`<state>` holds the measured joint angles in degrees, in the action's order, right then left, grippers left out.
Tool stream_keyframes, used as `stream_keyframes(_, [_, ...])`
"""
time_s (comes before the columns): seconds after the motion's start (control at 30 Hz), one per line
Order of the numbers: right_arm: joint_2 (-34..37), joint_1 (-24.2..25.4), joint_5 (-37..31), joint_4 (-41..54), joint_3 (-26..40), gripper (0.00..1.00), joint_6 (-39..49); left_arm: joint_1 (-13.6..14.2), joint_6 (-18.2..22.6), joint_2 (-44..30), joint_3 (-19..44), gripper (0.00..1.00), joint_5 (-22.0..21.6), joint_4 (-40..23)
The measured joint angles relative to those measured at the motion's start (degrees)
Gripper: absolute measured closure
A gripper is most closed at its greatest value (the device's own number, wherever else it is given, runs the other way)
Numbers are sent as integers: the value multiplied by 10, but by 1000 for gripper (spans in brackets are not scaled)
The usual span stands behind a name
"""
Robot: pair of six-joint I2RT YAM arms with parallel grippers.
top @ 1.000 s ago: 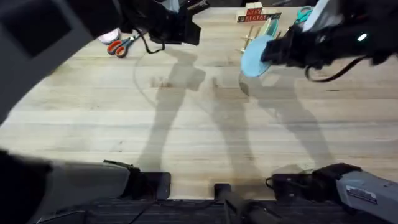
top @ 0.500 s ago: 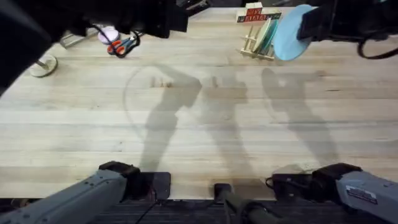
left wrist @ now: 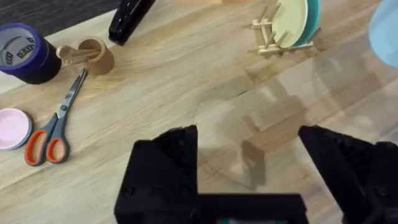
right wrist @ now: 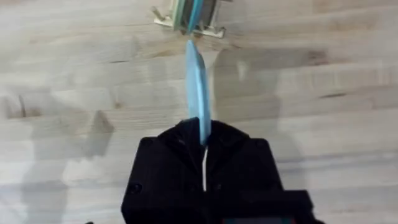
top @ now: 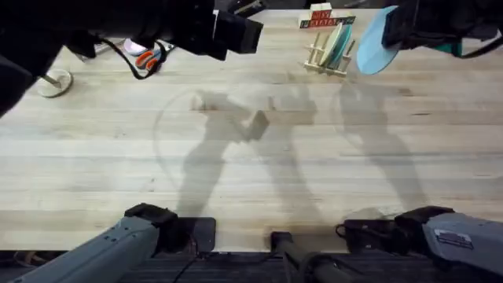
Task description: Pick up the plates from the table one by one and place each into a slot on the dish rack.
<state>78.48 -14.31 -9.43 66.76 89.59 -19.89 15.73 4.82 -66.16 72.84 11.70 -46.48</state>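
The surface point(top: 251, 173) lies bare up front; at its far edge the dish rack point(top: 327, 49) already holds a turquoise plate point(left wrist: 311, 18). The right tool point(right wrist: 202, 134) pinches the light blue plate point(top: 376, 35) edge-on, so it can slip between pegs, slightly farther right than half a second ago. The left tool point(left wrist: 249, 146) hangs wide, empty

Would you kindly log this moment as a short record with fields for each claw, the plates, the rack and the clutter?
right claw: shut on the light blue plate, held edge-up above the table
left claw: open, holding nothing, raised over the table
dish rack: at the far side of the table, turquoise plate and a pale yellowish plate standing in its slots
plates left flat on table: none seen
clutter: scissors, pink dish, tape roll
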Motion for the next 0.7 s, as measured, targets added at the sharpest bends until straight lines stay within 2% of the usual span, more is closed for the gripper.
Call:
stream_keyframes(0.2, [0,0,-28,22,23,972,-49,0,0,0,0,6,-5,0])
stream_keyframes(0.33, [9,0,-38,50,70,972,-69,0,0,0,0,6,-7,0])
stream_keyframes(0.5, [72,0,-45,111,175,972,-82,0,2,0,0,6,-8,0])
stream_keyframes(0.7, [181,0,-47,125,275,972,-89,0,2,0,0,6,-8,-1])
